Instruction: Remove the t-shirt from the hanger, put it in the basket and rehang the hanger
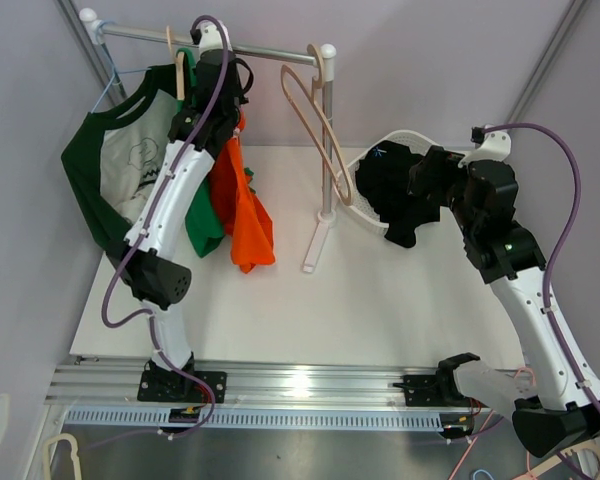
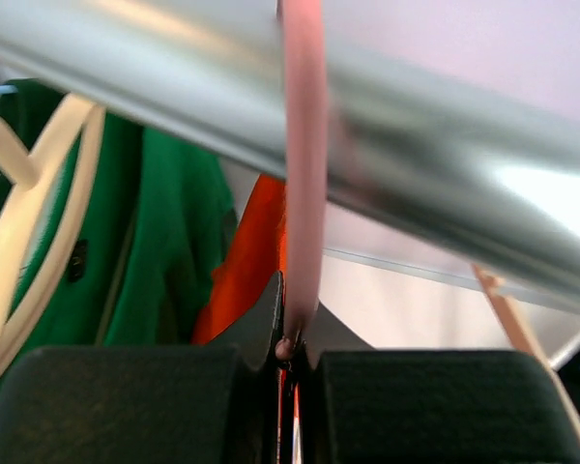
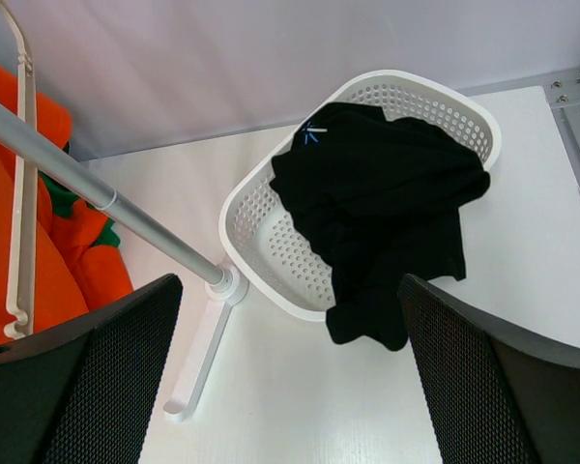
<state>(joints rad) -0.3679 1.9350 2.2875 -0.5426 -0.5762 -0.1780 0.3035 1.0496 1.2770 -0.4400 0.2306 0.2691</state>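
An orange t-shirt (image 1: pixel 248 215) hangs from the rail (image 1: pixel 270 48) of a small rack, and it also shows in the left wrist view (image 2: pixel 256 261). My left gripper (image 1: pixel 215 75) is up at the rail. In the wrist view the left gripper (image 2: pixel 295 338) is shut on the thin pink hanger hook (image 2: pixel 303 193) that loops over the rail (image 2: pixel 445 174). The rest of that hanger is hidden. My right gripper (image 3: pixel 290 290) is open and empty, hovering above the basket rim; in the top view the right gripper (image 1: pixel 420 185) is at the right.
A green t-shirt (image 1: pixel 202 215) and a green-and-white shirt (image 1: pixel 115 160) hang left of the orange one. An empty hanger (image 1: pixel 315 120) hangs by the rack post (image 1: pixel 327 150). A white basket (image 3: pixel 237 208) at the back right holds a black t-shirt (image 3: pixel 387 193).
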